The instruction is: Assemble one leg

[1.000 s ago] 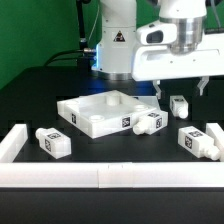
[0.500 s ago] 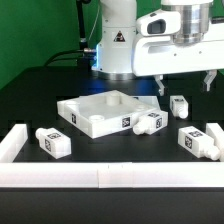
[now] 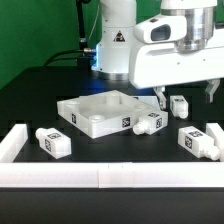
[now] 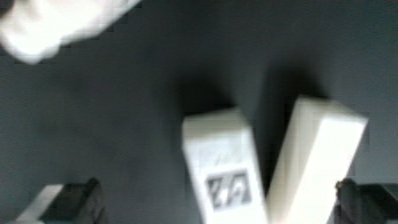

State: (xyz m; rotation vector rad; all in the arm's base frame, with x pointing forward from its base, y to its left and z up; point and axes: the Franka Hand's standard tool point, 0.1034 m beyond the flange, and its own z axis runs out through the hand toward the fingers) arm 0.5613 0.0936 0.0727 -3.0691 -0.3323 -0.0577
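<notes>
My gripper [image 3: 186, 93] is open and empty. It hangs above a small white leg [image 3: 180, 104] with a marker tag, at the exterior view's right. The wrist view is blurred: that leg [image 4: 222, 165] lies between my dark fingertips [image 4: 71, 200], with another long white part [image 4: 317, 160] close beside it. The white square tabletop [image 3: 100, 112] lies in the middle. Three more legs lie loose: one [image 3: 150, 122] against the tabletop's front right corner, one [image 3: 55, 141] at the front left, one [image 3: 198, 140] at the back right.
A white rail [image 3: 100, 178] runs along the table's front, with a raised end [image 3: 12, 140] at the exterior view's left. The arm's base [image 3: 115, 45] stands behind the tabletop. A blurred white part [image 4: 54, 25] shows in a corner of the wrist view.
The gripper has shifted toward the exterior view's right over the leg. The parts on the table have not moved.
</notes>
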